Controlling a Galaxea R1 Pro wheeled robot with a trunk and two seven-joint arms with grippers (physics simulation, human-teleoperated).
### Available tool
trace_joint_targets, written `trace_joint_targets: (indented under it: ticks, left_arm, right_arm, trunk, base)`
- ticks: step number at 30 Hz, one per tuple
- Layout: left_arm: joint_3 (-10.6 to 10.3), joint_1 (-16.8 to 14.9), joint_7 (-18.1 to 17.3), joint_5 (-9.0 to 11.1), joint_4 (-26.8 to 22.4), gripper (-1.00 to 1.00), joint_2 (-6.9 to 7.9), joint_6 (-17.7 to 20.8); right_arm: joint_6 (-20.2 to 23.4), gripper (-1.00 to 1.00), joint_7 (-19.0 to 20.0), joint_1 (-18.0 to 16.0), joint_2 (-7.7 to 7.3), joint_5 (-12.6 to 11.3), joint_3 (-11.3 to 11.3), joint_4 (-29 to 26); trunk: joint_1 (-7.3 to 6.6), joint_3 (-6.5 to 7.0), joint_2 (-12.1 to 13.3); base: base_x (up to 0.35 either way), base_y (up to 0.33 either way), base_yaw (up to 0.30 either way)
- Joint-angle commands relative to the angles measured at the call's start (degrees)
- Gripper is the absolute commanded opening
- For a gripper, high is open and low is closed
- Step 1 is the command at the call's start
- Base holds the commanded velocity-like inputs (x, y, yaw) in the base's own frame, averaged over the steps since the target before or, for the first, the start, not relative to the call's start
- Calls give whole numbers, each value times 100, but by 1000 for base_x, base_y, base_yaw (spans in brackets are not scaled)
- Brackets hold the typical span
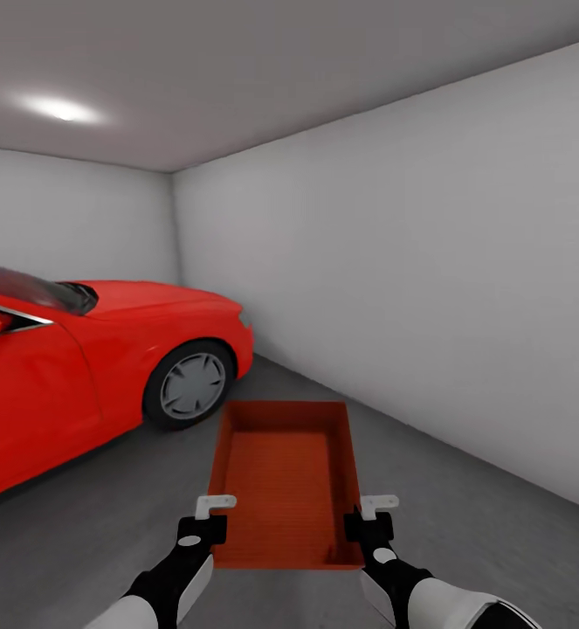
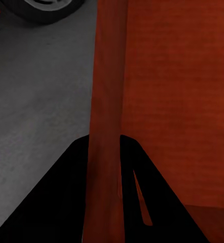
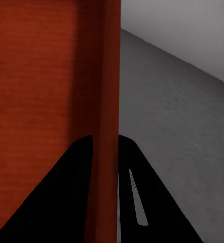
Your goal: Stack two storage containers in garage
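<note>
One orange-red storage container [image 1: 285,472] is held level in front of me in the garage, over the dark grey floor [image 1: 481,524]. It is open-topped and empty. My left gripper [image 1: 209,521] is shut on its left side wall near the near corner. My right gripper [image 1: 368,521] is shut on its right side wall. In the left wrist view the container wall [image 2: 109,76] runs between the two black fingers of the left gripper [image 2: 104,167]. In the right wrist view the wall [image 3: 107,76] is pinched the same way by the right gripper [image 3: 106,167].
A red car [image 1: 79,367] stands at the left, its front wheel [image 1: 191,384] just beyond the container's far left corner. A plain white wall [image 1: 429,288] runs along the right. Open grey floor lies between the car and that wall.
</note>
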Motion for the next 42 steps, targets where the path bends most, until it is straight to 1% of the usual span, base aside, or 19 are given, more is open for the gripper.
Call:
trace_joint_targets:
  ticks: [1, 17, 42]
  left_arm:
    - [8, -5, 45, -5, -40, -100, 9, 21]
    - [8, -5, 45, -6, -43, -100, 9, 21]
    - [8, -5, 53, -6, -44, -100, 11, 21]
  right_arm:
    - [-43, -100, -27, -7, 2, -168, -338, 68]
    - [-43, -100, -27, -7, 2, -168, -338, 68]
    - [-43, -100, -27, -7, 2, -168, -338, 68]
  trunk:
    - [4, -8, -6]
    - [4, -8, -6]
    - [4, -8, -6]
  base:
    - [316, 184, -286]
    - [316, 182, -286]
    - [316, 146, -286]
